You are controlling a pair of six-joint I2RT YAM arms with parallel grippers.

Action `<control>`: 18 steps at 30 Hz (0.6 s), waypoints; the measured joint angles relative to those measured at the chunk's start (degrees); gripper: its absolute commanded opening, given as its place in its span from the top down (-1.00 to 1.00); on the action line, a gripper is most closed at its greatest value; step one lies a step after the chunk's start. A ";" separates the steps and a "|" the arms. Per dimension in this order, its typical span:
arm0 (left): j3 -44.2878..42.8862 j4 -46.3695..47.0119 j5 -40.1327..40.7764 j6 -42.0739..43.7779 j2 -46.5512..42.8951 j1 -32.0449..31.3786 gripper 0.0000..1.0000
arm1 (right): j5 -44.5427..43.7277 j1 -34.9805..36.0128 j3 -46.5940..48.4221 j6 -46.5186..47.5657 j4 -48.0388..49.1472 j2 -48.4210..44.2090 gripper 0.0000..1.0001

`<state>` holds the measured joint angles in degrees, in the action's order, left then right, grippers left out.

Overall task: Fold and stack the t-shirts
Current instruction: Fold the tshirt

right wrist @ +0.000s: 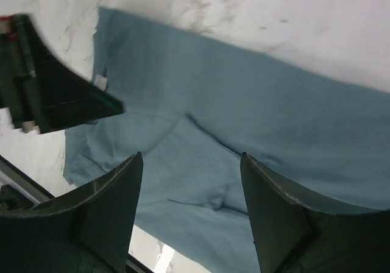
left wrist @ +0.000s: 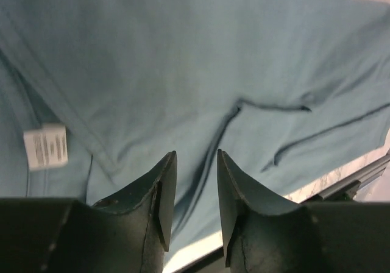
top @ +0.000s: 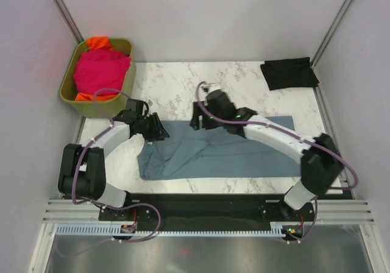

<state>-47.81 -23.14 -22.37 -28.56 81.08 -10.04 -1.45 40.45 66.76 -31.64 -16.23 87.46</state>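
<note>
A slate blue-grey t-shirt [top: 213,154] lies partly folded and wrinkled across the near middle of the marble table [top: 170,84]. My left gripper [top: 159,128] hovers over its left end, jaws a little apart and empty; the left wrist view shows the cloth [left wrist: 183,72] and a white label [left wrist: 45,146] below. My right gripper [top: 196,119] is open and empty above the shirt's far edge; the cloth fills the right wrist view [right wrist: 256,120]. A black t-shirt [top: 289,73] lies folded at the far right. Magenta-pink [top: 100,70] and orange [top: 97,41] t-shirts sit in the bin.
An olive-green plastic bin [top: 125,96] stands off the table's far left corner. Metal frame posts rise at both far corners, with walls behind. The black base plate [top: 201,207] runs along the near edge.
</note>
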 measured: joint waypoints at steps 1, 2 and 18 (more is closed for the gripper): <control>0.00 1.70 -0.17 -0.63 2.80 0.07 0.22 | -0.35 3.06 3.34 0.81 -0.59 3.91 -0.43; -0.02 3.43 -0.39 -1.31 5.16 0.07 0.22 | -0.50 4.96 5.73 1.49 -0.52 6.99 -0.40; -4.87 13.44 -0.63 -5.09 18.82 0.66 0.29 | -1.68 10.97 20.61 7.30 -5.29 33.44 0.15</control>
<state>-52.69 -9.69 -23.00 -33.65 99.90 -9.39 -3.14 51.42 87.37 -24.34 -21.52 120.90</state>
